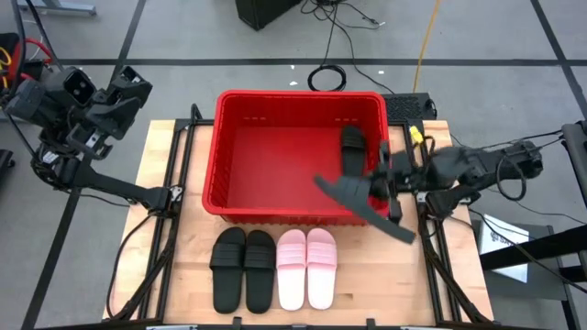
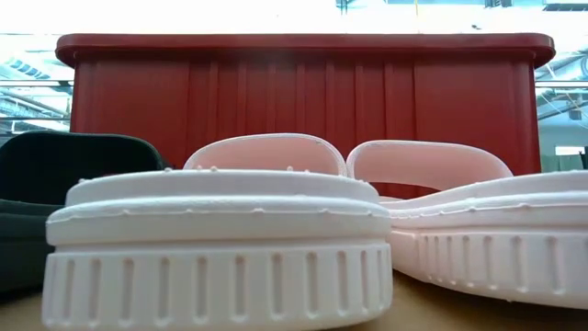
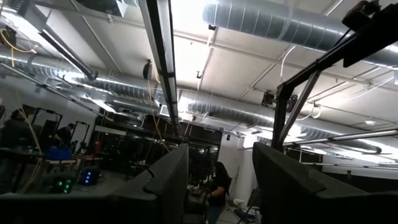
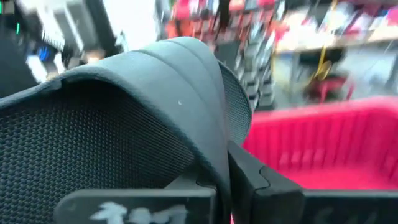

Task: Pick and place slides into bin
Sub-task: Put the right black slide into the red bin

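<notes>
One black slide [image 1: 362, 195] hangs pinched in the right pincer [image 1: 383, 183] over the bin's [image 1: 213, 156] right front corner in the high view, its long axis slanting across the front rim, so release lies inward; the left pincer [image 1: 119, 87] waits spread, far left of the bin. Low view: pink slides [image 2: 220, 241] lie before the bin. Right wrist view: the strap [image 4: 124, 124] is clamped, bin beyond.

Even overhead light gives soft shadows on the table [image 1: 183, 275]. The low view's background is blown out; the right wrist view is motion-blurred.
</notes>
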### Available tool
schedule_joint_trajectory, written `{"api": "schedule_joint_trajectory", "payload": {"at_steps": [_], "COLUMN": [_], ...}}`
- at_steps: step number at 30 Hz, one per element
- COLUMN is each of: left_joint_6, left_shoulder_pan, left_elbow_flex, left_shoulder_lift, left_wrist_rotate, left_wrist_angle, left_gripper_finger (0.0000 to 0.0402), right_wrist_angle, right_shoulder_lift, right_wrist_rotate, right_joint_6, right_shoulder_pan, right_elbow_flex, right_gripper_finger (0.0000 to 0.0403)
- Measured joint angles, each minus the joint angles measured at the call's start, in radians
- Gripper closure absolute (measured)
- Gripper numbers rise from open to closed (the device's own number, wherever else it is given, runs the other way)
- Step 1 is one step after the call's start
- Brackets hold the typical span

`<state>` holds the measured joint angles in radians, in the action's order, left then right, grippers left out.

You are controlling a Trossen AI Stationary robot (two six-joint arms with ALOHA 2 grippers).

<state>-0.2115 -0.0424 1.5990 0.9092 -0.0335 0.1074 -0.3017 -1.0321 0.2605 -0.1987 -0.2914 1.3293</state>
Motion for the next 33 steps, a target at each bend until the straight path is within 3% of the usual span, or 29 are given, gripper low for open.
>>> {"api": "schedule_joint_trajectory", "payload": {"at_steps": [5, 13, 22, 33], "left_joint_6": [0.031, 0.03, 0.061, 0.072], "left_shoulder_pan": [0.0, 0.0, 0.0, 0.0], "left_elbow_flex": [0.0, 0.0, 0.0, 0.0], "left_shoulder_lift": [0.0, 0.0, 0.0, 0.0], "left_wrist_rotate": [-0.035, -0.047, -0.058, -0.072], "left_wrist_angle": [0.0, 0.0, 0.001, 0.001], "left_gripper_finger": [0.0215, 0.0215, 0.0215, 0.0215], "right_wrist_angle": [0.146, 0.108, -0.143, -0.498], "right_shoulder_lift": [-0.003, -0.043, -0.144, -0.308], "right_wrist_rotate": [0.026, 0.267, 0.443, 0.447], "right_joint_6": [0.107, 0.187, 0.155, 0.098], "right_shoulder_pan": [0.097, 0.21, 0.3, 0.345], "right_elbow_flex": [0.0, 0.001, 0.0, 0.0], "right_gripper_finger": [0.0399, 0.0399, 0.0399, 0.0399]}}
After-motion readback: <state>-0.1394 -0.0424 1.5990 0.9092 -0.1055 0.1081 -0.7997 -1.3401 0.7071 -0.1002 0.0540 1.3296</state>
